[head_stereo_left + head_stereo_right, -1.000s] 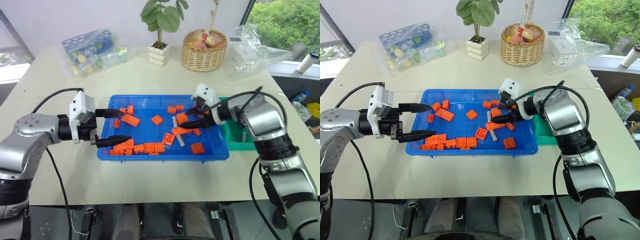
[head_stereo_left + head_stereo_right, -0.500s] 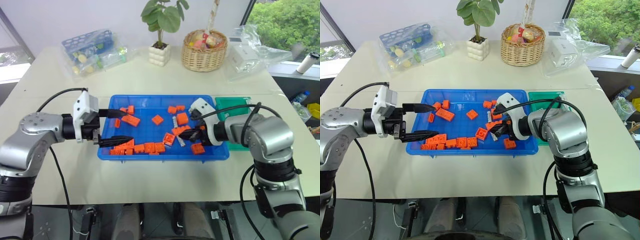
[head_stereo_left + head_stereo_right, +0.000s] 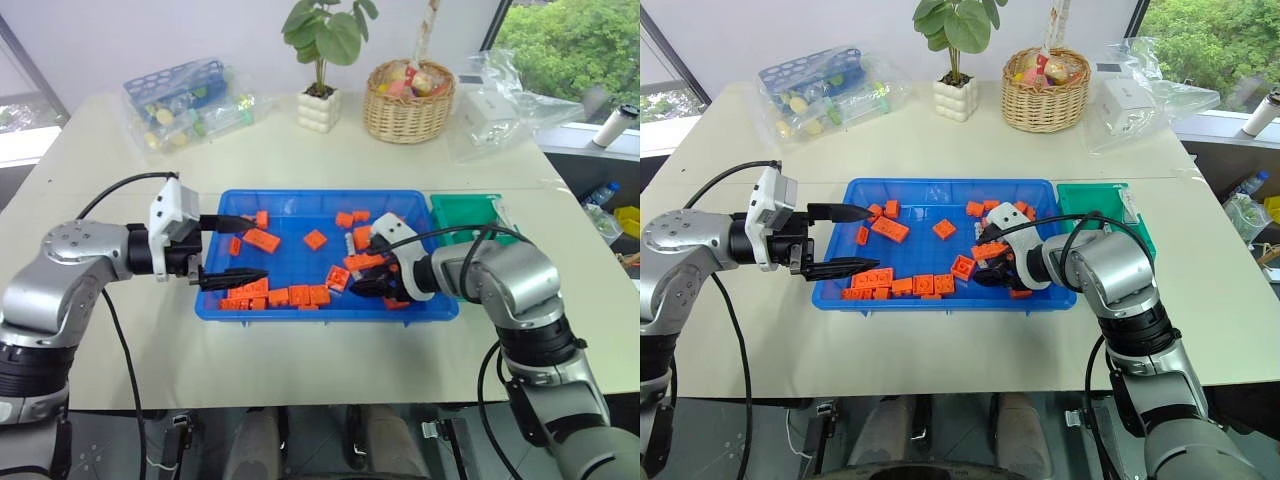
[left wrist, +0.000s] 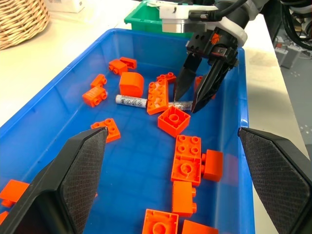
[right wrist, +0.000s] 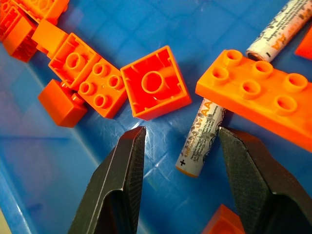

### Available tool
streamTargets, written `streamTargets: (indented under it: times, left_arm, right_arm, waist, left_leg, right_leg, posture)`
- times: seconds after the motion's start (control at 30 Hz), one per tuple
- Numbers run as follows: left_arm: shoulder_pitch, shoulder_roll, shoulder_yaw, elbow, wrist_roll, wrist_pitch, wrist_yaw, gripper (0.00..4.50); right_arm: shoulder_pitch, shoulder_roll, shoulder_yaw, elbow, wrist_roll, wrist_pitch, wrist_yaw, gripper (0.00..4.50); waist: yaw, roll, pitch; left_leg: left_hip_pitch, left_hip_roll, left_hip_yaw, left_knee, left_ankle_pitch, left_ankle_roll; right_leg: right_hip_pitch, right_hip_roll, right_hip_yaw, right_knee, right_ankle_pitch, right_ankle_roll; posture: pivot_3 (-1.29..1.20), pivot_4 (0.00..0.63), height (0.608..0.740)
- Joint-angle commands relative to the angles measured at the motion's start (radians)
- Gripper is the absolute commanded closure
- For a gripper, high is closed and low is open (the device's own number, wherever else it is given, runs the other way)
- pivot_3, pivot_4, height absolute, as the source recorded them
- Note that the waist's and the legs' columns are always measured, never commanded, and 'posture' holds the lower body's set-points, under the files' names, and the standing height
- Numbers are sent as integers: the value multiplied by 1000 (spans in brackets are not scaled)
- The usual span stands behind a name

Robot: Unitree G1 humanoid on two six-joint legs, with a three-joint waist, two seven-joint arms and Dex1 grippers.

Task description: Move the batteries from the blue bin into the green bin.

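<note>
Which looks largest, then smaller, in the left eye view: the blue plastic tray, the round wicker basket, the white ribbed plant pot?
1. Shallow blue plastic tray: clearly largest.
2. Round wicker basket.
3. White ribbed plant pot: smallest.
Basket and pot stand equally far from the camera, so their order is sure.

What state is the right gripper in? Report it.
Open: the right gripper has its fingers apart, straddling a battery lying flat in the blue bin.

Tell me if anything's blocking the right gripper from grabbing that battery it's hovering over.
Partly. The right gripper is open astride the battery, whose near end lies free, but its far end is tucked under a long orange brick, and a square orange brick lies close beside it.
</note>
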State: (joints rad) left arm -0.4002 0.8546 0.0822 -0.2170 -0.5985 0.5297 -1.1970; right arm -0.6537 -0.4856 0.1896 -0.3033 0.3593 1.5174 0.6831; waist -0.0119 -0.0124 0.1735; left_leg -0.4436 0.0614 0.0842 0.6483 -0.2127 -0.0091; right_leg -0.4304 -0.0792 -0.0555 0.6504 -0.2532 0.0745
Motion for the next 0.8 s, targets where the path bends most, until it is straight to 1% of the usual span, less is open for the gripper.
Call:
streamTargets:
  times: [0.03,0.17,0.2,0.27,0.3,0.33,0.37,0.4,0.5,0.63,0.73,0.8]
  left_arm:
    - [2,11,20,-29,-6,-11,-3,0]
    - [0,6,16,-30,-13,-8,-8,0]
    - [-1,5,14,-30,-14,-8,-10,0]
    - [-3,2,7,-33,-14,-9,-14,0]
    - [-6,1,3,-34,-16,-8,-15,0]
    - [-8,-1,1,-35,-17,-7,-17,0]
    - [-12,-1,-1,-35,-18,-5,-19,0]
    - [-16,-2,-3,-33,-18,-4,-22,0]
    - [-31,-5,-11,-17,-12,-9,-29,0]
    - [-54,-17,-25,8,-2,-19,-39,0]
    - [-66,-27,-35,20,0,-25,-51,0]
    - [-76,-39,-45,31,3,-31,-58,0]
  right_arm:
    - [5,-3,8,28,13,-39,-20,2120]
    - [24,-37,69,76,-5,-135,-20,2120]
    - [27,-40,74,84,-5,-148,-22,2356]
    - [30,-46,71,80,7,-157,-21,2992]
    - [28,-51,61,67,22,-146,-15,3418]
    - [26,-55,55,58,33,-137,-11,3963]
    - [19,-64,39,41,50,-119,-4,4355]
    - [13,-72,21,27,63,-108,1,4437]
    - [-23,-85,-64,-11,115,-43,8,4437]
    - [-112,-72,-243,-39,207,77,17,4437]
    - [-178,-125,-355,-13,284,97,3,4437]
    - [-194,-197,-389,16,248,97,-31,4437]
  waist:
    - [0,0,0]
    - [0,-1,0]
    - [0,-1,0]
    - [0,-1,-1]
    - [1,-1,-1]
    - [1,-1,-1]
    - [0,-1,-1]
    - [1,-1,-1]
    - [2,-1,-1]
    - [1,-1,0]
    - [1,-1,0]
    - [5,-1,-1]
  left_leg:
    - [0,0,0,0,0,0]
    - [0,0,0,0,0,0]
    - [0,0,0,0,0,0]
    - [0,0,0,0,0,0]
    - [0,0,0,0,0,0]
    - [0,0,0,0,0,0]
    - [0,0,0,0,0,0]
    - [0,0,0,0,0,0]
    - [0,0,0,0,0,0]
    - [0,0,0,0,0,0]
    - [0,0,0,-1,0,0]
    - [0,0,0,-1,0,0]
  right_leg:
    - [0,0,0,0,0,0]
    - [0,0,0,0,0,0]
    - [1,0,0,0,0,0]
    - [1,0,0,0,0,0]
    - [1,0,0,-1,0,0]
    - [1,0,0,0,0,0]
    - [1,0,0,0,0,0]
    - [1,0,0,-1,0,0]
    - [1,0,0,-1,0,0]
    - [0,0,0,-1,0,0]
    - [0,0,0,-1,0,0]
    - [0,0,0,-2,0,0]
  posture:
    - [0,150,736]
    - [0,150,736]
    - [0,150,736]
    - [0,150,736]
    - [0,150,736]
    - [0,150,736]
    - [0,150,736]
    - [0,150,736]
    - [0,150,736]
    - [0,150,736]
    - [0,150,736]
    - [0,150,736]
